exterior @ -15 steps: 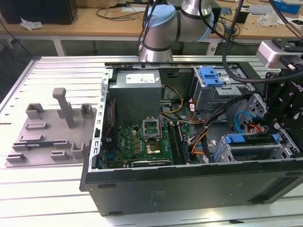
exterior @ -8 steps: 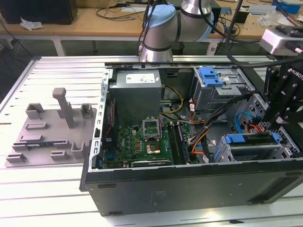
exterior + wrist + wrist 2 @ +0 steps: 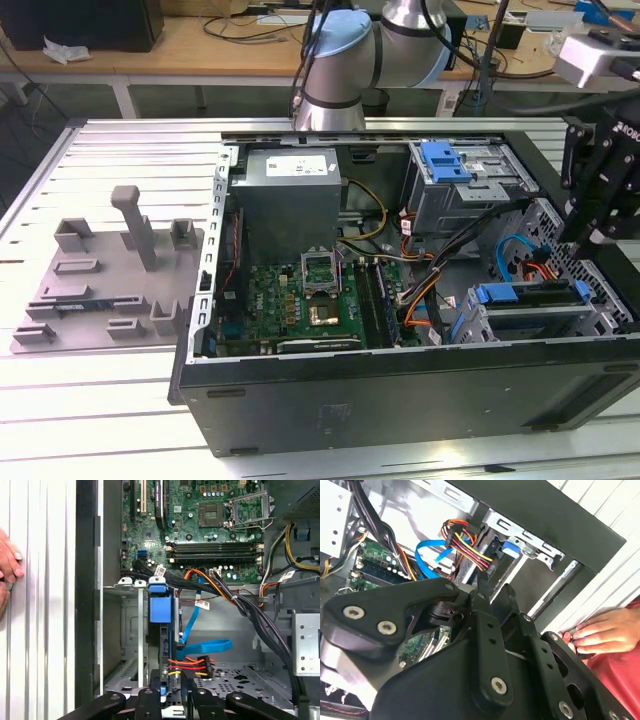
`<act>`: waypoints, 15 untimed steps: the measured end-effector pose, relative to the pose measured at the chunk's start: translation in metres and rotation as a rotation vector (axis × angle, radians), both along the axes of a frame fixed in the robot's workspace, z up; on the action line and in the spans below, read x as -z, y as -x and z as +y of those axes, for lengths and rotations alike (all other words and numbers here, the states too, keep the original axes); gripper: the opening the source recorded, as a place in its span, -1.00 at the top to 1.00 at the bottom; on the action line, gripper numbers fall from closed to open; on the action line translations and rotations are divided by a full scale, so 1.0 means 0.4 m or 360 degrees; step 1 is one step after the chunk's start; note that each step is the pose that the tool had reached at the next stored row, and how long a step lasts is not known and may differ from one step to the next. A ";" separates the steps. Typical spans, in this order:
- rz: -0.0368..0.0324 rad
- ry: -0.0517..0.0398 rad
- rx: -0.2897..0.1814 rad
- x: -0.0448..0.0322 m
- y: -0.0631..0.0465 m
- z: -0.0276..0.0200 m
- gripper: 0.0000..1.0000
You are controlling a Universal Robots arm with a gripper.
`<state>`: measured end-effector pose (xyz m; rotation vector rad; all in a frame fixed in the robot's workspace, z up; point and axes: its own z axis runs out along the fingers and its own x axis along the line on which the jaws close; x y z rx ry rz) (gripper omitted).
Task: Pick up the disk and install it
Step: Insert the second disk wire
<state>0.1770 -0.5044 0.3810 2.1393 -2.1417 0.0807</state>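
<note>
Install step: disk (image 3: 160, 611) is being seated in drive cage (image 3: 124, 583). Gripper (image 3: 173, 698) is being held released just above. A straight press is probably needed.

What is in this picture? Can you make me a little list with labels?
place: open computer case on a slatted table
disk: sits in the drive cage with its blue bracket
gripper: above the disk, holding nothing
cables: blue and orange ones beside the disk
motherboard: green, with an open chip socket
person: a hand rests by the case
also: grey holder tray
</note>
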 end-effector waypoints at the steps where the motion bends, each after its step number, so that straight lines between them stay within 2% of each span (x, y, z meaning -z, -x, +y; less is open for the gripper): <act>1: 0.0000 0.0011 -0.0003 0.000 0.000 0.005 0.40; 2: 0.0001 0.0034 -0.0013 0.000 0.000 0.011 0.40; 4: 0.0001 0.0054 -0.0026 0.000 0.000 0.017 0.40; 7: 0.0001 0.0082 -0.0059 0.001 0.002 0.041 0.40; 9: 0.0001 0.0085 -0.0070 0.003 0.010 0.047 0.40; 15: 0.0001 0.0085 -0.0071 0.011 0.026 0.047 0.40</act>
